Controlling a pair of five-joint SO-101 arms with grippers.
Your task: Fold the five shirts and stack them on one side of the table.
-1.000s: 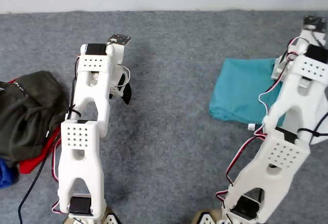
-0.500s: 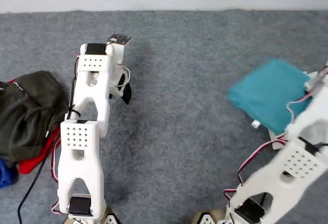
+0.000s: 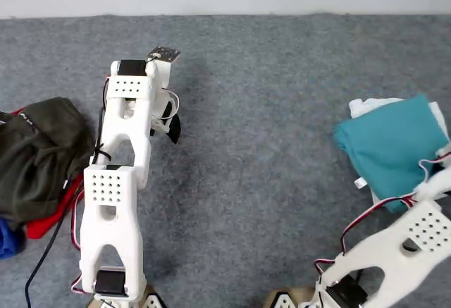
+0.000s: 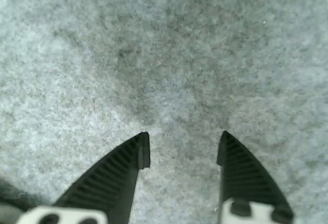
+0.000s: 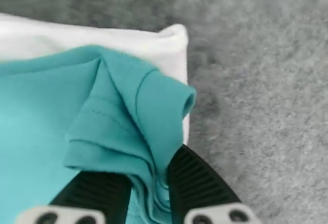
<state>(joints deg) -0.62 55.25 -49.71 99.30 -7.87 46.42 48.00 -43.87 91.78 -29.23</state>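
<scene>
Stacking step: right gripper [image 5: 154, 175] pinches an edge of the folded teal shirt [image 3: 394, 149], which lies atop the white shirt [image 3: 368, 105] at the right side of the table [image 3: 268, 111]. Left gripper [image 4: 183, 144] hangs wide apart above bare table. Next likely: release cleanly, then fetch from the unfolded pile [image 3: 39, 160] at left.

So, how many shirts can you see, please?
5: teal shirt lying on a white shirt at the right; olive shirt, red shirt and blue shirt heaped at the left. That heap may hide more.
</scene>
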